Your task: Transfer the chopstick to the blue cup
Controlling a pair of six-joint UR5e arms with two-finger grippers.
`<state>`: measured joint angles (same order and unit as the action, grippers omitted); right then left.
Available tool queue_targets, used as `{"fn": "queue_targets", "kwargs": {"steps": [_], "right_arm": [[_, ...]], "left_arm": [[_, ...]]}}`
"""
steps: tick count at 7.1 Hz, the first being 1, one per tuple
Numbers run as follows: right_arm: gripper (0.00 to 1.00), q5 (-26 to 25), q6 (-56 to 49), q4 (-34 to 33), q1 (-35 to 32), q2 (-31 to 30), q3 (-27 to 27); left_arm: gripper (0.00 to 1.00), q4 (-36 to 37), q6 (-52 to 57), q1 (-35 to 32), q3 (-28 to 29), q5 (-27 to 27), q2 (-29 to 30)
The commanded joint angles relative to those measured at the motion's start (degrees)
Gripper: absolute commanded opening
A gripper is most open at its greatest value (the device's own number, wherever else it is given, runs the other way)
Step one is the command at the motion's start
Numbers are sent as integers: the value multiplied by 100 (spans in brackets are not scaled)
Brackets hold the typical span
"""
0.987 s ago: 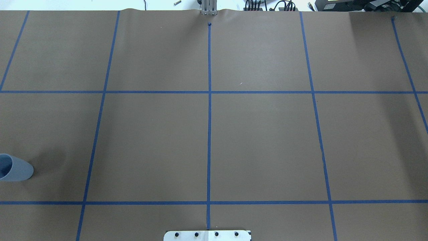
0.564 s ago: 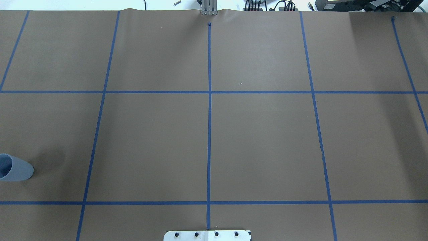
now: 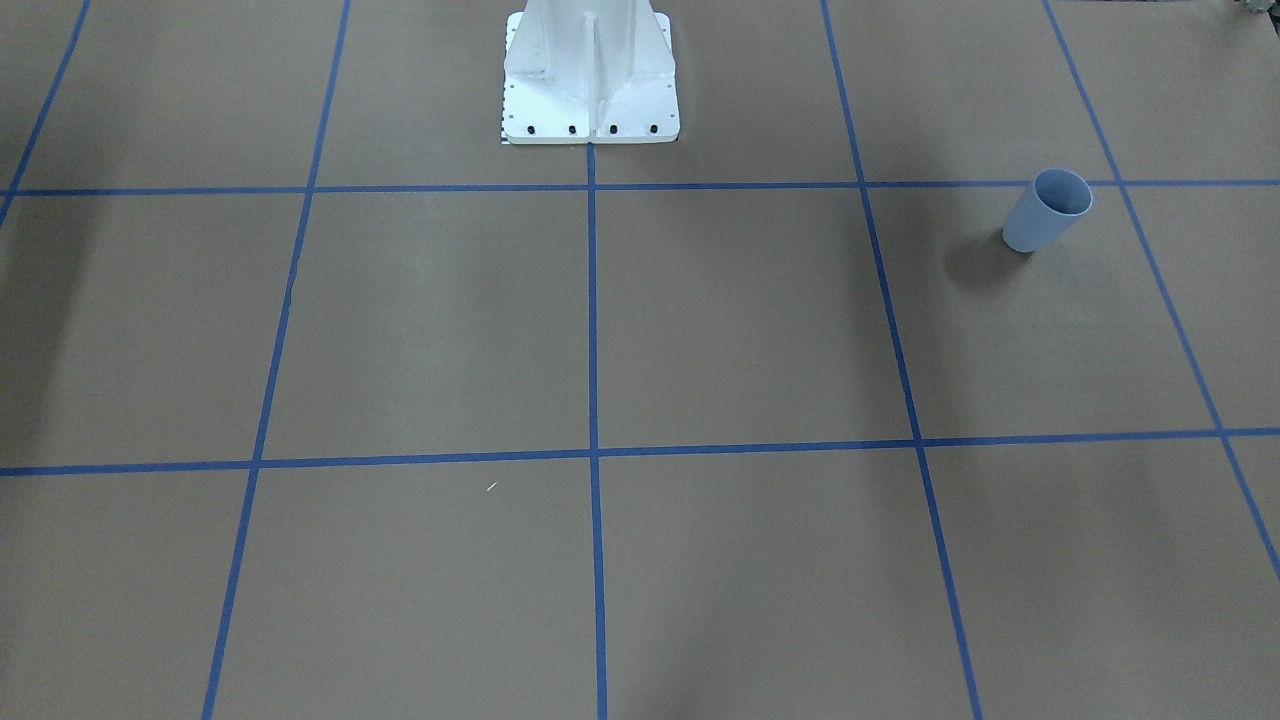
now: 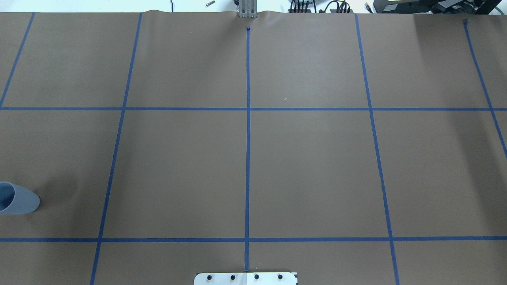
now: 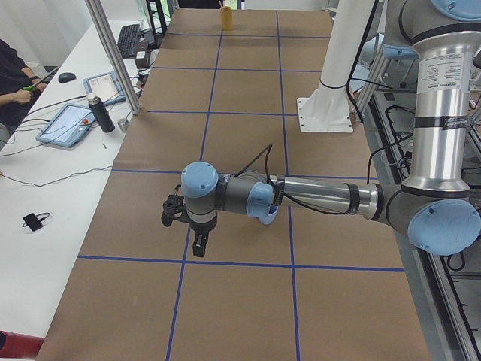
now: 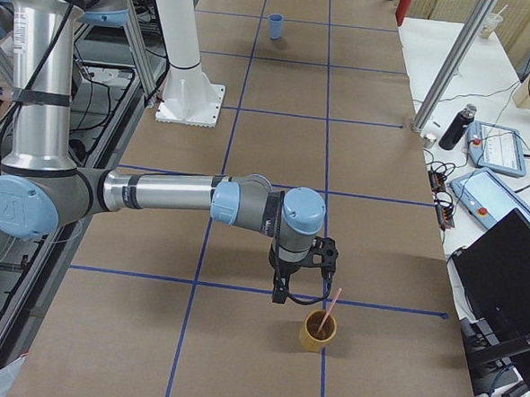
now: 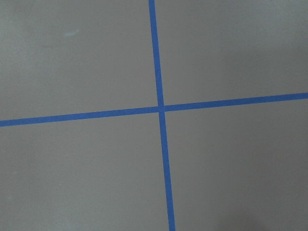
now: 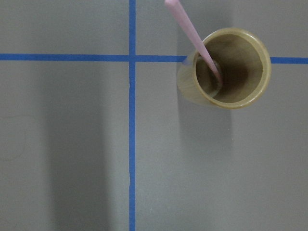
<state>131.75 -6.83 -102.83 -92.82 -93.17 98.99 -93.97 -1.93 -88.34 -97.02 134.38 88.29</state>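
Near the right end of the table (image 3: 760, 330), against a line of blue tape (image 8: 62, 57): a yellow-brown cup (image 8: 190, 89), upright, and in it the chopstick (image 8: 192, 36). Pale pink, tilted, lower tip down inside on the cup's floor, upper part leaning on the rim and reaching out past it. Just beside that cup, on the side toward the table's middle: the right gripper (image 6: 279, 297), pointing straight down above the brown paper, apart from both cup and chopstick. Fingers seen only small and from the side, so cannot tell whether spread or closed. Well apart from all this, near the table's left end and toward the robot-side edge: the blue cup (image 3: 1040, 215), upright, mouth up, darker blue inside, just short of a tape crossing, cut by the picture's border in the overhead view. Over that same end, further toward the operators' edge: the left gripper (image 5: 199, 250), likewise pointing down above the paper. Through its wrist camera only a tape crossing and bare paper, no fingers, hence no telling how wide or narrow. At the robot-side edge, midway along: the white pedestal (image 3: 590, 70), bolted down. Past the table's middle, toward the operators' edge: a tiny white fleck (image 3: 491, 487). Beyond that edge, on a white bench (image 5: 45, 173): a tablet (image 5: 71, 124), a dark bottle (image 5: 100, 114), and a person's arm (image 5: 15, 75).
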Motion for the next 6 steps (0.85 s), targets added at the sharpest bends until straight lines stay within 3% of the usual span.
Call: {"fn": "queue_targets", "kwargs": {"steps": [1,3,5,6], "right_arm": [[100,167,-20,9,1,18,112],[100,106,-20,-17,1,341,156],[100,70,-11,0,1,203,95],[100,88,-2,0,1,159,77]], "left_arm": [[98,-34,-79,1,-62,18,12],[98,-43,-167,167,-369,26,170],[98,-356,-1872,1096,-719,-43,57],[98,-698,-2343,1326,-922,-18,-300]]}}
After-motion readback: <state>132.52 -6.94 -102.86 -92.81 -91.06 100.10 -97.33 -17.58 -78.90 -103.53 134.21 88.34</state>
